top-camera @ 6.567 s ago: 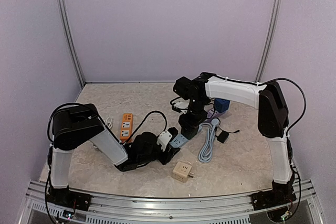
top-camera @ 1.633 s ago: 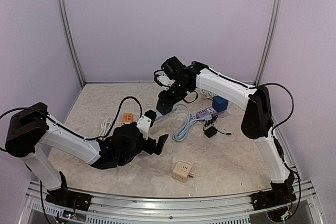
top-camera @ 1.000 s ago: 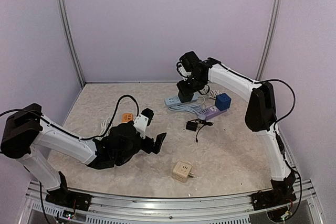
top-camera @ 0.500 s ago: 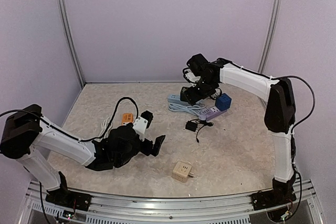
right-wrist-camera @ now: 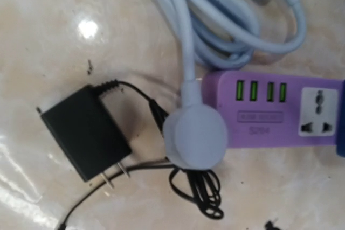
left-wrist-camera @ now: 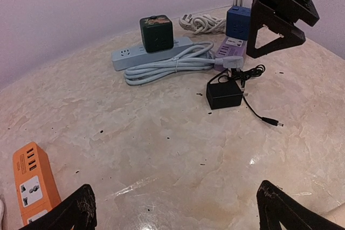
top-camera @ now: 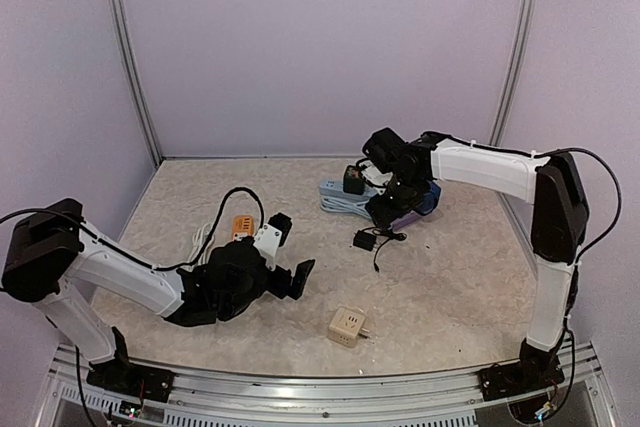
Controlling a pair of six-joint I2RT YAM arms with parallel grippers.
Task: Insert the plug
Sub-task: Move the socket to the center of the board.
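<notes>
the pale round plug (right-wrist-camera: 195,136) lay over the end of the purple power strip (right-wrist-camera: 284,104); whether its pins were seated could not be told. the strip's small label (right-wrist-camera: 260,117), below four green ports (right-wrist-camera: 257,91), was too blurred to read. a black adapter (right-wrist-camera: 83,132) lay on the counter (left-wrist-camera: 161,133) just beside that end of the strip, prongs bare. the right tool (top-camera: 384,213) hung above the strip; released or clenched could not be told. the left tool (left-wrist-camera: 178,207), well apart from the strip, was spread wide and empty.
</notes>
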